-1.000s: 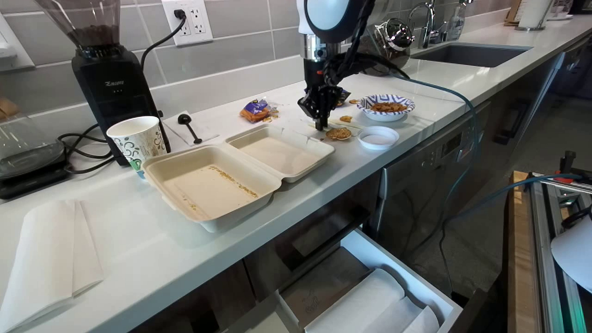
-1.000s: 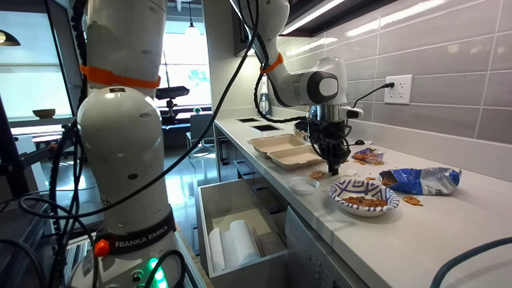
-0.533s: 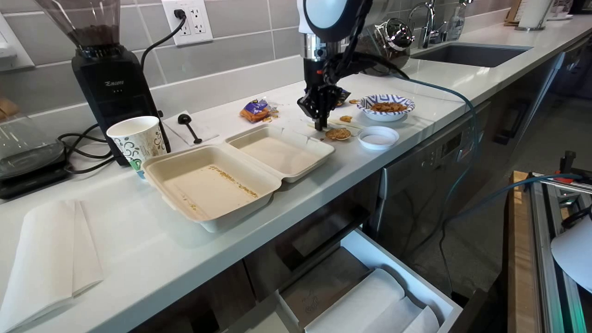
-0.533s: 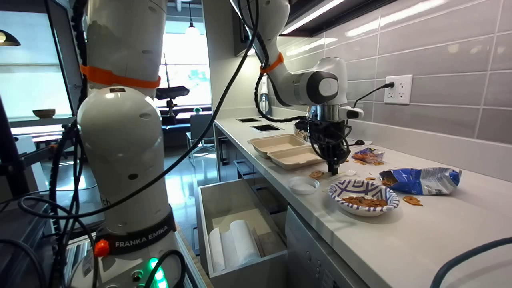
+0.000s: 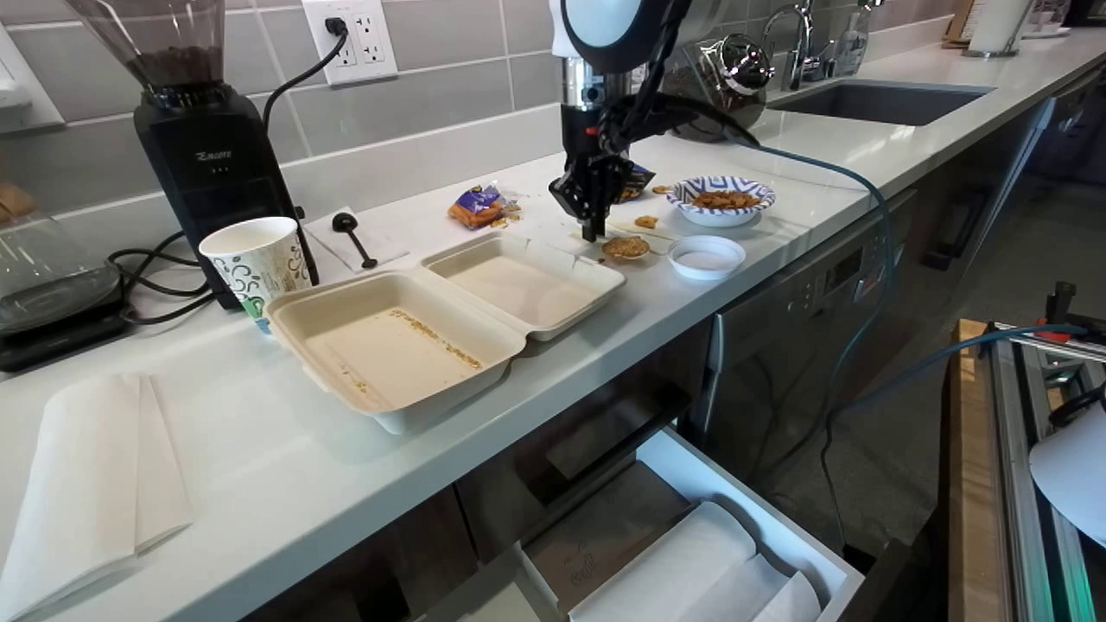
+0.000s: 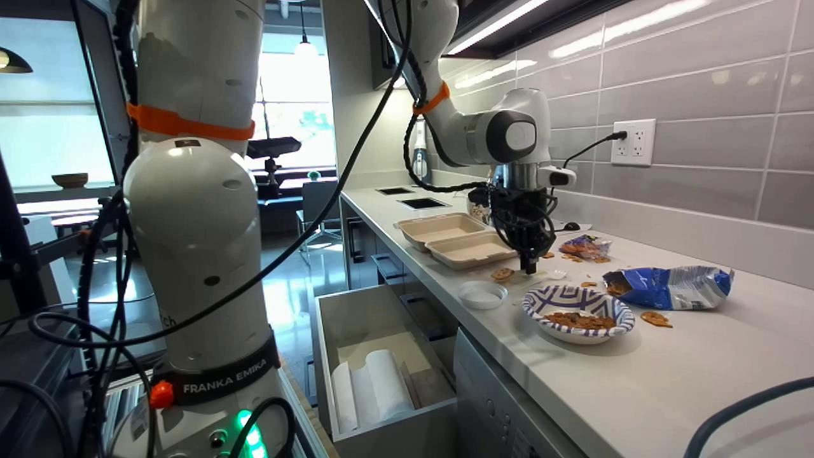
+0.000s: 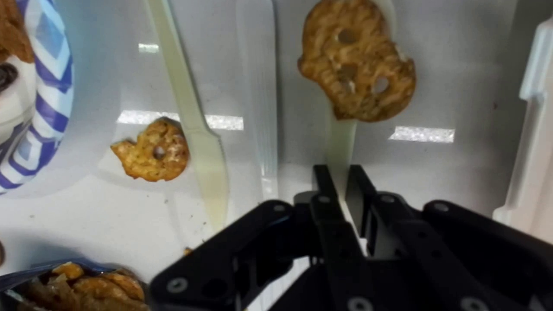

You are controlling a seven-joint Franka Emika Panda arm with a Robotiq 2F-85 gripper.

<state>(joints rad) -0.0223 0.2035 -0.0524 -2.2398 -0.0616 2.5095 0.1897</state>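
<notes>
Black jointed gripper (image 7: pixel 340 175): slim, flat-faced fingers (image 7: pixel 322 185) clamped on a handle and pointing down at the glossy white counter (image 5: pixel 225 415) in both exterior views.
Pale cream utensil (image 7: pixel 340 142): smooth, flat, strip-like handle pinched between the fingers; its head is mostly covered, one rounded edge showing. I cannot tell whether it touches the counter.
Golden-brown pretzel crisp (image 7: pixel 358 52): knobbly, baked surface pierced by holes, lying over the utensil's head.
Translucent white plastic strip (image 7: pixel 259 77): long, ridged lengthwise, just beside the held utensil.
Pale cream knife (image 7: pixel 209 160): narrow handle widening into a flat blade, beyond the strip.
Broken crisp piece (image 7: pixel 151 168): ragged edge, one hole, just beside the knife.
Shallow round white dish (image 6: pixel 482 296): smooth, low-walled, near the counter's front edge.
White bowl with blue zigzags (image 6: pixel 563 296): flared rim, rough brown fragments (image 6: pixel 579 320) inside.
Beige moulded clamshell container (image 5: pixel 389 354): opened flat, matte, crumbs (image 5: pixel 432 334) along its creases, across the gripper from the knife.
Crumpled blue-and-silver bag (image 6: pixel 674 289): shiny, creased, lying on its side, mouth open.
</notes>
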